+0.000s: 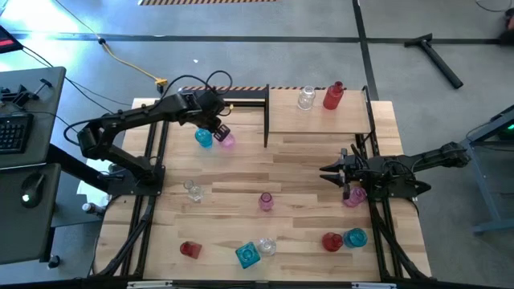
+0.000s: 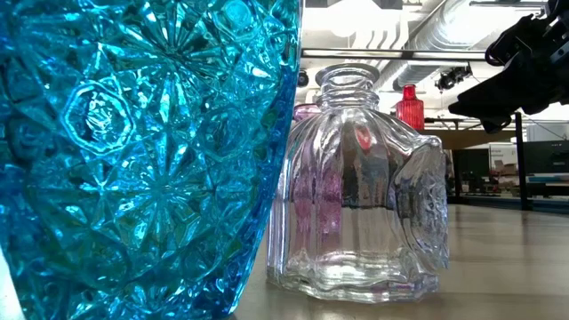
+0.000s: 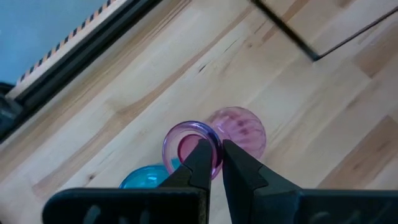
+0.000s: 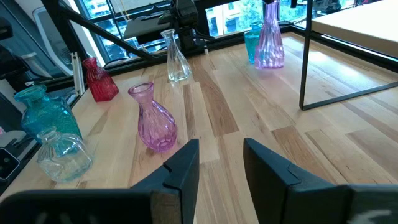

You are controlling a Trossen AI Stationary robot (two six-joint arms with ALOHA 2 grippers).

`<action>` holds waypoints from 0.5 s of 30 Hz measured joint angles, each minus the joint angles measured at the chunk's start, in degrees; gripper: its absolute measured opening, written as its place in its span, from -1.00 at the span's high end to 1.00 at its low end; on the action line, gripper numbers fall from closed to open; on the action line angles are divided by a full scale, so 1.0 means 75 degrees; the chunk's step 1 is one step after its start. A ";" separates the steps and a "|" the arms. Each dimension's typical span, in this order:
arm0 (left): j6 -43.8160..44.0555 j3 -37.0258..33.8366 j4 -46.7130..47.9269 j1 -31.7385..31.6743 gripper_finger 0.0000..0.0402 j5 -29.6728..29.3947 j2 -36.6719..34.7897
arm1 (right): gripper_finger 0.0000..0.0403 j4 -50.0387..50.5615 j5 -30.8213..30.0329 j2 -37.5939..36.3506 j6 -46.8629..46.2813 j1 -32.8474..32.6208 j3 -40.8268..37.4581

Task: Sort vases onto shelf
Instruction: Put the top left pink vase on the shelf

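Overhead and wrist views of a two-arm sorting station. The left gripper [image 1: 219,128] is at the far left part of the table [image 1: 305,172], its fingers [image 3: 200,163] pinched nearly together on the rim of a tall pink vase [image 3: 189,147]; a teal vase [image 1: 204,137] stands just beside that vase. The shelf [image 1: 317,120] occupies the far right part of the table and carries a clear vase [image 1: 306,98] and a red vase [image 1: 332,95] side by side near its far edge. One black post [image 4: 305,68] of the shelf stands between the held vase and the platform.

The right gripper [image 1: 331,171] hovers near the table's right side, its fingers [image 4: 182,165] set a little apart with nothing between them. A pink vase [image 1: 354,195] stands just beside this arm.

Remaining vases on the table: a round-bellied pink vase [image 1: 266,201] at the centre, a slim clear vase [image 1: 193,190] to its left, a red vase [image 1: 189,250] at the near left, a faceted blue vase [image 1: 247,255] touching or just beside a squat clear vase [image 1: 267,246] at the near centre, and a red vase [image 1: 332,241] paired with a teal vase [image 1: 355,238] at the near right. In the low view the blue and clear pair blocks most of the table.
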State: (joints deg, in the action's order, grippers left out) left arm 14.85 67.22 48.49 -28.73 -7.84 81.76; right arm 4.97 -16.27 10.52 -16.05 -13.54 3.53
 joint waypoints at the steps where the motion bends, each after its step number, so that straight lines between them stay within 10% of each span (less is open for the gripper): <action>1: -0.0003 0.0066 0.0030 0.0019 0.94 -0.0001 0.0000 | 0.47 -0.0002 0.0000 0.0001 0.0000 0.0000 0.0000; 15: -0.0118 0.0332 0.0276 0.0155 0.93 -0.0198 0.0000 | 0.46 0.0000 0.0000 0.0002 0.0000 0.0000 0.0000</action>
State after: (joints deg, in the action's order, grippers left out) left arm 13.97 69.71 50.56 -27.57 -9.32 81.76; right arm 4.97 -16.27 10.54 -16.05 -13.54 3.53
